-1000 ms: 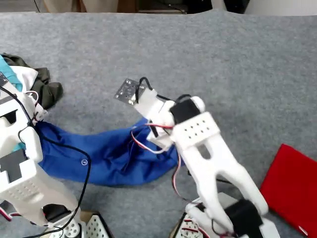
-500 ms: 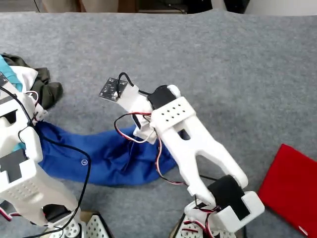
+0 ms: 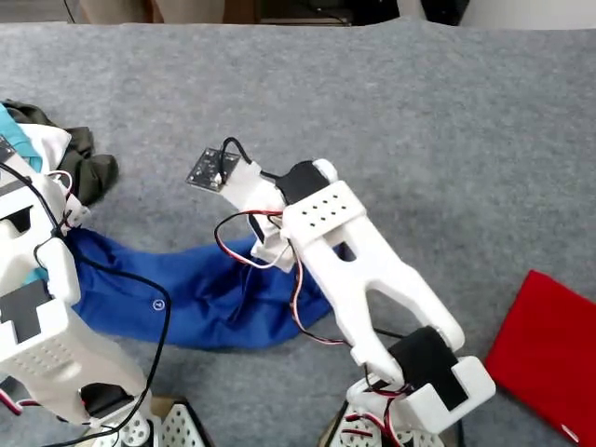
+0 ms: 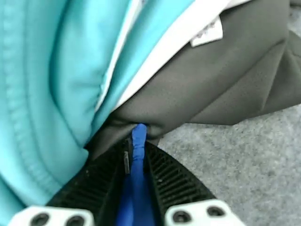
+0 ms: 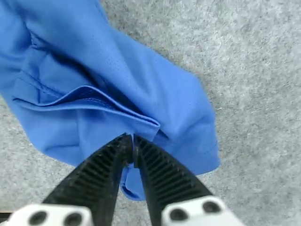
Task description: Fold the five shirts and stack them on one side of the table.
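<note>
the crumpled blue knit shirt (image 3: pixel 200 303), strung across the near left of the grey felt table (image 3: pixel 447 121), looks light and limp, best held by its hems: left gripper (image 4: pixel 137 141) clenched on one edge, right gripper (image 5: pixel 130 143) shut on nothing above a folded hem.
</note>
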`<state>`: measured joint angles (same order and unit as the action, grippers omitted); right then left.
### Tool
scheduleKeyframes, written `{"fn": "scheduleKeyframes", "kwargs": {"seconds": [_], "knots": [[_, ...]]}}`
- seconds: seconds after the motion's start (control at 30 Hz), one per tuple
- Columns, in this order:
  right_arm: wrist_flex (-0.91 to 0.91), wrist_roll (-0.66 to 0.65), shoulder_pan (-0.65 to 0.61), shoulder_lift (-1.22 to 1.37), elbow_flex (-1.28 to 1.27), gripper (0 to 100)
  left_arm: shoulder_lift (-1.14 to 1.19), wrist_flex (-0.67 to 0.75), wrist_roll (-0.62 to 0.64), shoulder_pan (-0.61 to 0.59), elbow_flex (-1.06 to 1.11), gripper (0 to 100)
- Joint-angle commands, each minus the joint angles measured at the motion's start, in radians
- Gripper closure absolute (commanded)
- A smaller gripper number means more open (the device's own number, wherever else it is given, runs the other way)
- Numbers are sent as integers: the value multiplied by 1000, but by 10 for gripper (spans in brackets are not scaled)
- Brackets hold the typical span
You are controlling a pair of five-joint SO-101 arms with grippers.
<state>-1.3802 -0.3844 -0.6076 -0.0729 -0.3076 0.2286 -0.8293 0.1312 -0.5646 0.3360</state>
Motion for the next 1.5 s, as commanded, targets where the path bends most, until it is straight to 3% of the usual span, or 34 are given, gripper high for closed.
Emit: {"fn": "scheduleKeyframes", "kwargs": {"seconds": [0.0,0.2,0.43,0.93,1.47], "knots": [[-11,-11,-1,-5,-19,986,-1,-6,5,-14,-38,980],[-6,-26,99,-4,-65,952,1,-6,5,-15,-40,980],[18,-21,101,35,-62,885,1,-6,5,-15,-41,980],[-32,21,-38,54,-53,885,1,-3,5,-14,-44,980],[-84,21,-82,-81,-142,885,1,-3,5,-14,-44,980]]}}
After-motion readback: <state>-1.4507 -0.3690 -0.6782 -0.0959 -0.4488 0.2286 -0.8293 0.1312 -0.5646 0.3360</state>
